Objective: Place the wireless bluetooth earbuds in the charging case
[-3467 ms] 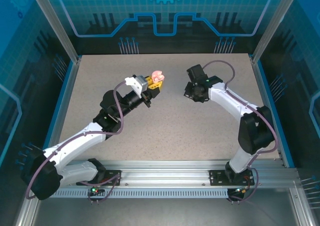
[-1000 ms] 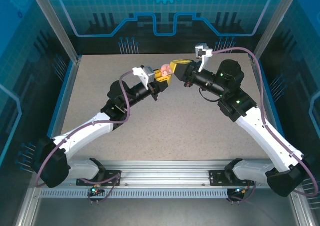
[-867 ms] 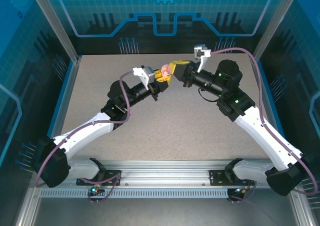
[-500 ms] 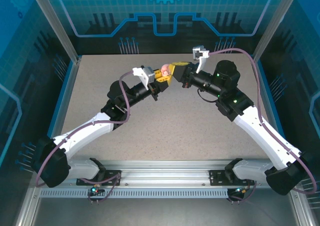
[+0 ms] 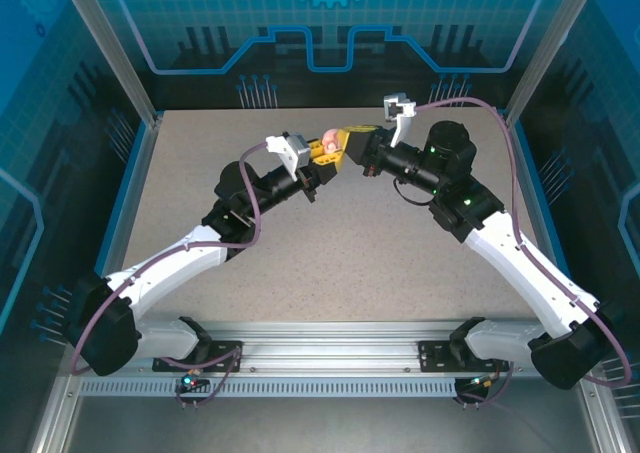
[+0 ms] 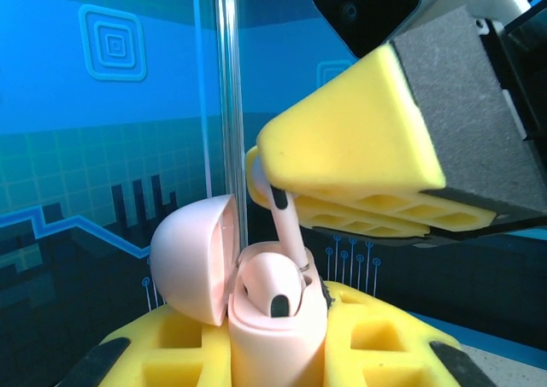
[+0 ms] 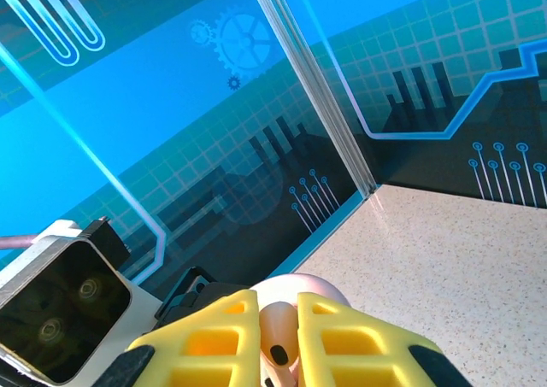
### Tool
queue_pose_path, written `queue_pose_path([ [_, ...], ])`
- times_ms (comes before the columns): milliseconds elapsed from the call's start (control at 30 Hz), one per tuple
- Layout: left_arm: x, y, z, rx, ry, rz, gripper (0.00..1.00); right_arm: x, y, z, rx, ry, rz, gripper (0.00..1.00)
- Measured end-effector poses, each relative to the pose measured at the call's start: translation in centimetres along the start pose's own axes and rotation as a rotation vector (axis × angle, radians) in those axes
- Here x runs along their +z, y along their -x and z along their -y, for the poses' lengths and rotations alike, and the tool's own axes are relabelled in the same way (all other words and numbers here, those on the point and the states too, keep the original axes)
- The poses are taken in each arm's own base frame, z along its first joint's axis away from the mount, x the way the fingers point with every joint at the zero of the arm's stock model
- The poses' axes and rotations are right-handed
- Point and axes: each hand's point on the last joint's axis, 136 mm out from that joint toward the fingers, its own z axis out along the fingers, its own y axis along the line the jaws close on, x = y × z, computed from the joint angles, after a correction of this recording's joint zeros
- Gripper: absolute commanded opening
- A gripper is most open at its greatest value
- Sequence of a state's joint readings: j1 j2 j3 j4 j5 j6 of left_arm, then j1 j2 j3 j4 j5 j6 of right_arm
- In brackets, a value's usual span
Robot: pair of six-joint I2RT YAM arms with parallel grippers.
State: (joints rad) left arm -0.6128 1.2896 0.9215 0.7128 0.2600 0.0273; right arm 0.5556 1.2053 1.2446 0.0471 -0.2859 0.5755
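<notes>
My left gripper [image 5: 322, 151] is shut on the pale pink charging case [image 5: 328, 138] and holds it raised over the far middle of the table. In the left wrist view the case [image 6: 273, 331] stands upright between my yellow fingers [image 6: 171, 348], its lid [image 6: 192, 259] hinged open to the left. One pink earbud [image 6: 272, 289] sits in the case. My right gripper [image 5: 346, 137] comes in from the right, shut on a second pink earbud [image 7: 275, 325]. Its stem [image 6: 289, 229] slants down into the case beside the seated bud.
The speckled table [image 5: 350, 243] lies below both raised grippers. Blue enclosure walls [image 5: 330, 33] and an aluminium post [image 6: 226, 105] stand close behind them. The two wrists nearly touch above the table's back middle.
The right arm has swung up from the table's right side to meet the case. Over the last second it has edged slightly left toward the case; the left arm holds still.
</notes>
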Motion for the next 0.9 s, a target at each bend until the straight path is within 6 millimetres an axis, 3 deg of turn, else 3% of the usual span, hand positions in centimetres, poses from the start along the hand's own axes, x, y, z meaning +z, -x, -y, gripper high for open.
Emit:
queue_pose_path([
  [600,0.0,-0.3,0.0,-0.004,0.001,-0.012,0.00,0.0,-0.8,0.8,0.016,-0.007,-0.012,0.13],
  [900,0.0,-0.5,0.0,-0.007,0.001,-0.019,0.00,-0.2,-1.1,1.0,0.019,-0.011,-0.016,0.19],
])
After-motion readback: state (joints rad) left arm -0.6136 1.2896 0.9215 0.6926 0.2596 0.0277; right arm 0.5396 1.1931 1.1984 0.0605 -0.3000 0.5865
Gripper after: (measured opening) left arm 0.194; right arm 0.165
